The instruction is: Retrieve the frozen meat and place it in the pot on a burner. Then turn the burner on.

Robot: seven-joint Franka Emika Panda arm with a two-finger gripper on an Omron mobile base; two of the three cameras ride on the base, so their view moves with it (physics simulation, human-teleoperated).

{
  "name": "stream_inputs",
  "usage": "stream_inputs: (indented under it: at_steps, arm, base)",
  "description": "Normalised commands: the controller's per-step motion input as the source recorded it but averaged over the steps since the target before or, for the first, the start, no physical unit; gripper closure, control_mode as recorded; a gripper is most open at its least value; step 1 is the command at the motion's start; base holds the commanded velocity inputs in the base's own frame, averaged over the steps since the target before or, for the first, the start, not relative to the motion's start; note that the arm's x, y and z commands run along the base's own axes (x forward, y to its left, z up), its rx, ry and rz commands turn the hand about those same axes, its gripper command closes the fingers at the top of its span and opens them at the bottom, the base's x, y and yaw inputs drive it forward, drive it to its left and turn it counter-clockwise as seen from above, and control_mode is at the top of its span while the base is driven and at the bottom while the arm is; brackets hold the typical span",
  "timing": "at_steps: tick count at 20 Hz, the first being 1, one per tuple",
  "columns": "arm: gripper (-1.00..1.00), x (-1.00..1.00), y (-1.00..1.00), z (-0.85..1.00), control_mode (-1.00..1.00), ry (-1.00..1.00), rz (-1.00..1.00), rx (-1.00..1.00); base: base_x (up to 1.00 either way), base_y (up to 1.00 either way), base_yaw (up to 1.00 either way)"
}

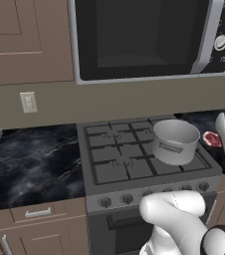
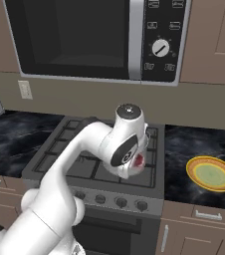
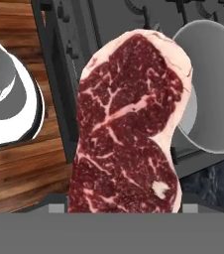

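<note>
From my remote seat I saw the claw [image 1: 219, 135] held up at the right end of the grey steel stove [image 1: 134, 169], its jaws spread wide around the slab of raw red meat with white marbling and a pale fat rim [image 3: 129, 129], which hung between them and reached well past the tips along the hand camera's line of sight. In the left base picture the meat [image 1: 212, 138] showed just beside the white hand, over the dark marbled bench [image 1: 30, 159]. The plain grey brushed-metal pot with small flat side handles [image 1: 175, 142] sat on the front right burner [image 1: 181, 162] atop the black cast-iron grate, close to the claw on its stove side and lower; in the hand picture its round open mouth [image 3: 218, 84] lay just beyond the meat's edge, and the two looked apart. The yellow shallow dish [image 2: 212, 174] rested on the bench on the claw's other side, well apart from it.
</note>
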Motion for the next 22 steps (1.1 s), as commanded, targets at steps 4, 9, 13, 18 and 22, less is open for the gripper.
stream_inputs:
  at_steps: [4,9,13,18,22]
  arm:
    - [1.00,0.16,0.22,0.00,-1.00,0.00,-0.20,0.01]
    - [1.00,0.02,0.20,-0.03,-1.00,0.00,-0.29,0.02]
    - [1.00,0.00,0.03,-0.02,-1.00,0.04,-0.33,0.08]
    - [1.00,0.00,-0.04,0.04,-1.00,0.01,-0.30,0.21]
    - [1.00,0.00,0.00,0.17,-1.00,0.00,-0.27,0.27]
  base:
    - [0.00,0.00,0.00]
    - [0.00,0.00,0.00]
    - [0.00,0.00,0.00]
    - [0.00,0.00,0.00]
    - [0.00,0.00,0.00]
